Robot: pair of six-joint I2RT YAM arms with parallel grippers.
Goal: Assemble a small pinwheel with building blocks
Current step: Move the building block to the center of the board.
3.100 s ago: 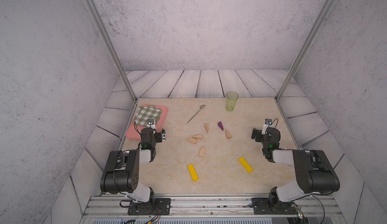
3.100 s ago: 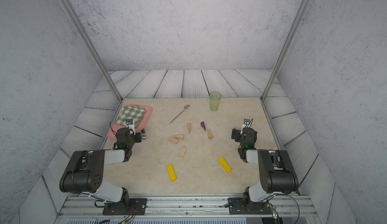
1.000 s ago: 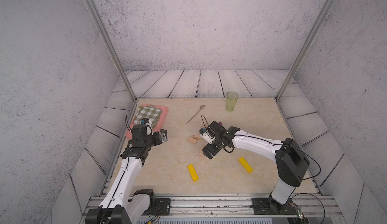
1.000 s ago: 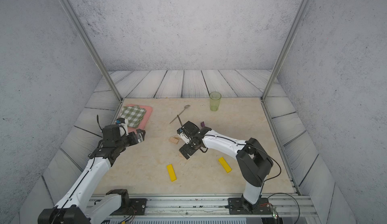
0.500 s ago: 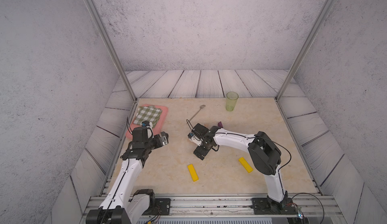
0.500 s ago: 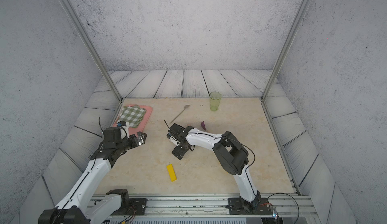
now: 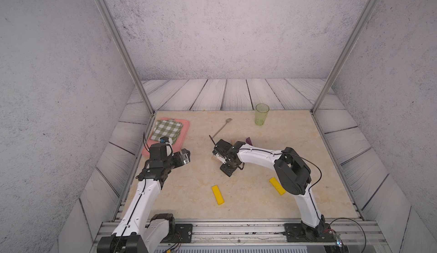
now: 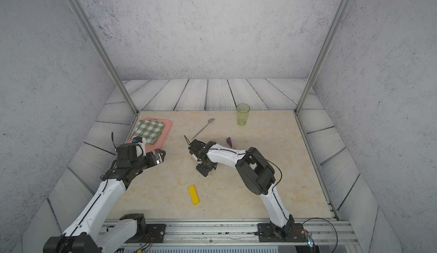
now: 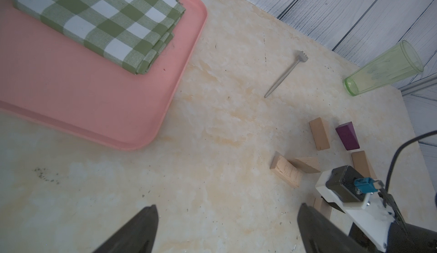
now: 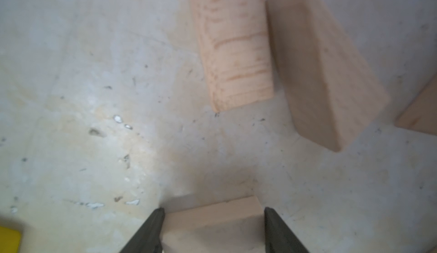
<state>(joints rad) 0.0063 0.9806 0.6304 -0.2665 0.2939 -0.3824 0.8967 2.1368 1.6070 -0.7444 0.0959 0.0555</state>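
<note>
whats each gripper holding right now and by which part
Left gripper: nothing, jaws open. Right gripper straddles a pale wooden block on the table, fingers at its two opposite sides; whether they clamp it cannot be told.

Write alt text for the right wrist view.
The right gripper straddles a pale wooden block on the table, jaws near both sides. A grained block and a wedge lie beyond, side by side; a corner of a yellow bar peeks in.

The left hand [image 9: 227, 206], fingers [image 9: 142, 230] wide apart, hangs above the tabletop [image 9: 189, 169] near scattered building blocks [image 9: 286, 172].
</note>
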